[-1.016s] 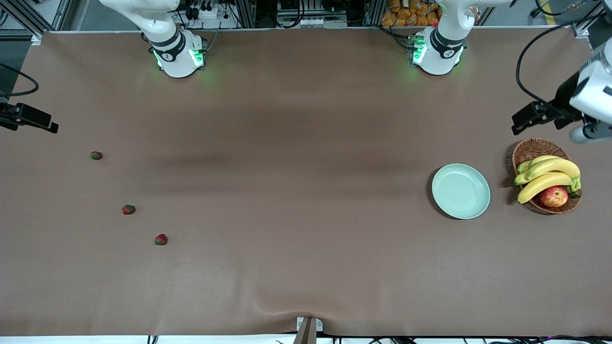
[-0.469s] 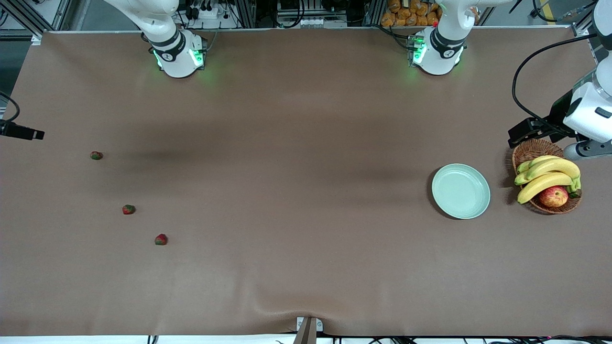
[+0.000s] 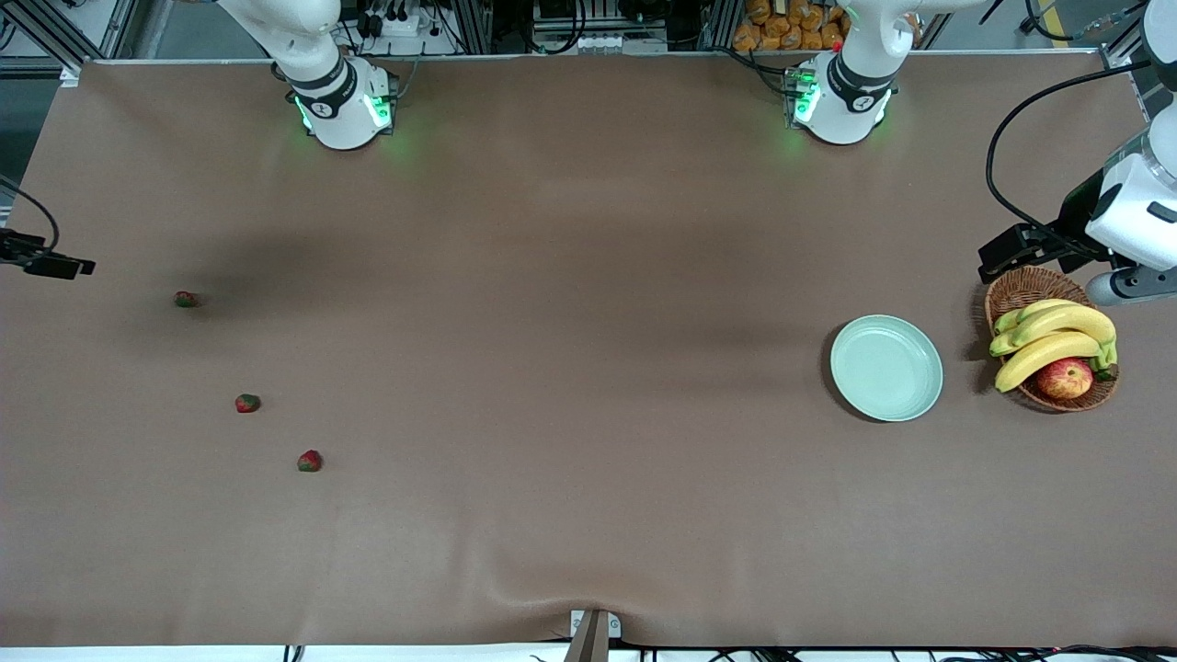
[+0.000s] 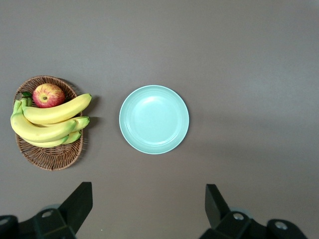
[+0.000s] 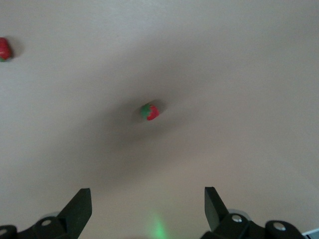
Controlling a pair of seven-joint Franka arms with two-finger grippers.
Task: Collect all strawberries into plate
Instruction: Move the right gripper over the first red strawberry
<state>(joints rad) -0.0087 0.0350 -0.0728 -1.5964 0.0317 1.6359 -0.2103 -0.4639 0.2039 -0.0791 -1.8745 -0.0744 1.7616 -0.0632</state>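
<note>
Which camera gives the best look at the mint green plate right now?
The left wrist view: it looks straight down on the plate, whole, round and bare, beside the wicker basket. The front view shows the plate whole too, but smaller. The right wrist view shows no plate.

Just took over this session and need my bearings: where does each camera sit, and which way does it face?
Front view: high, facing both bases; shows strawberries, plate, basket.
Left wrist view: looks down past open left gripper at plate, basket.
Right wrist view: looks down past open right gripper at two strawberries.
Shared: plate and basket in front and left wrist; strawberries in front and right wrist.
</note>
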